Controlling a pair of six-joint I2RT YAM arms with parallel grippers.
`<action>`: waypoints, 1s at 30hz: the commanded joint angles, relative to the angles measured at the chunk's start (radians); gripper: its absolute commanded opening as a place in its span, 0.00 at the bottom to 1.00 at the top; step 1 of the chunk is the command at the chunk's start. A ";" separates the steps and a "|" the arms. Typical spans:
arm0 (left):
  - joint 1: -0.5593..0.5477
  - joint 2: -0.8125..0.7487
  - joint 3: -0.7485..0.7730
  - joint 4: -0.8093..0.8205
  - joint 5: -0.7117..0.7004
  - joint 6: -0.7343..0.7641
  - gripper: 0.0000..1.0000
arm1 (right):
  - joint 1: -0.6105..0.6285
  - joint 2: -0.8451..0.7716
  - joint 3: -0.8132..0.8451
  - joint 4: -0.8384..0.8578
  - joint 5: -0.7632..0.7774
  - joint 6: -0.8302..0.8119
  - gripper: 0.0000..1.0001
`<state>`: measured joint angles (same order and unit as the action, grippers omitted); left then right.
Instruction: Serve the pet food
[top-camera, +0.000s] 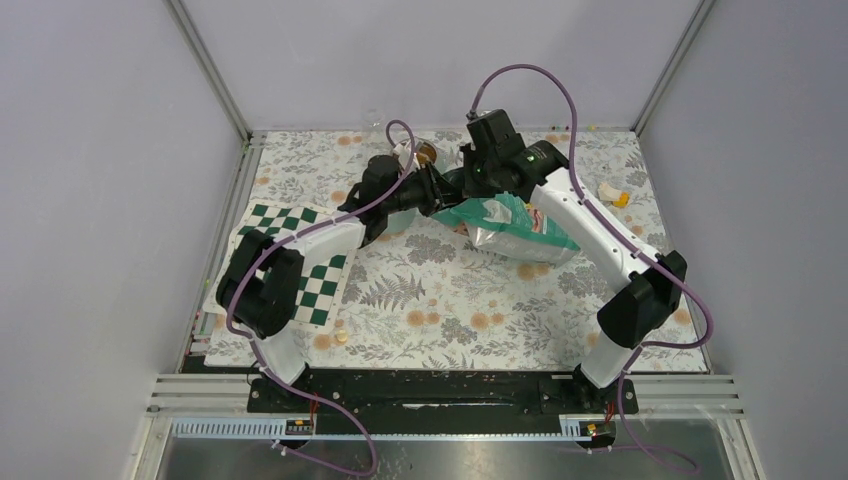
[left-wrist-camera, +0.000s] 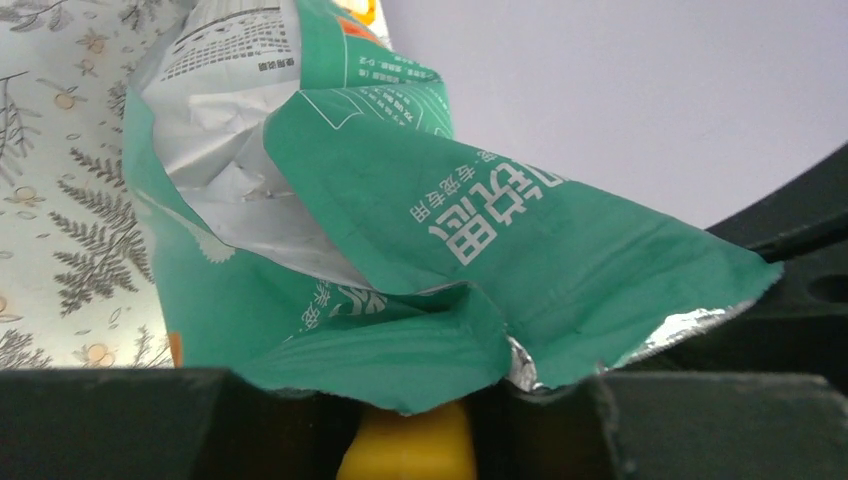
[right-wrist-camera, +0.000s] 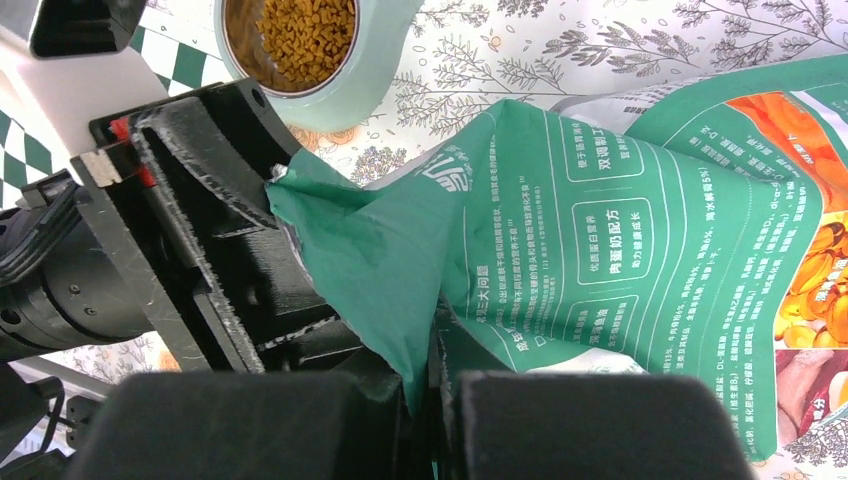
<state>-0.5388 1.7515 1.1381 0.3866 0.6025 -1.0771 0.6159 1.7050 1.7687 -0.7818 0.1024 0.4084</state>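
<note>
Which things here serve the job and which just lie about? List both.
Job: pouch, kibble, bowl, scoop, left gripper, right gripper.
Lying about: chequered cloth, white-and-orange scrap.

A lab test booth: plain grey walls (top-camera: 100, 200), aluminium rails (top-camera: 450, 393), floral-clothed table (top-camera: 440, 300).

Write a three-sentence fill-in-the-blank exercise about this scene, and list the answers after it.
1. The brown pellets sit inside a pale green ___.
2. The right claw pinches an edge of the teal ___.
3. A green-and-white ___ cloth lies on the left side of the table.
Missing words: bowl; pouch; checkered.
</note>
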 joint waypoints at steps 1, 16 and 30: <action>0.001 -0.043 -0.052 0.247 0.064 -0.175 0.00 | -0.043 -0.070 0.081 0.039 -0.035 0.002 0.00; 0.051 -0.276 -0.145 0.229 -0.059 -0.232 0.00 | -0.122 -0.138 0.121 0.015 -0.060 -0.003 0.00; 0.095 -0.377 -0.156 0.142 -0.107 -0.210 0.00 | -0.154 -0.163 0.124 0.014 -0.077 0.004 0.00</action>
<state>-0.4507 1.4235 0.9787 0.4500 0.5083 -1.2556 0.4637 1.6135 1.8301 -0.8600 0.0414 0.4046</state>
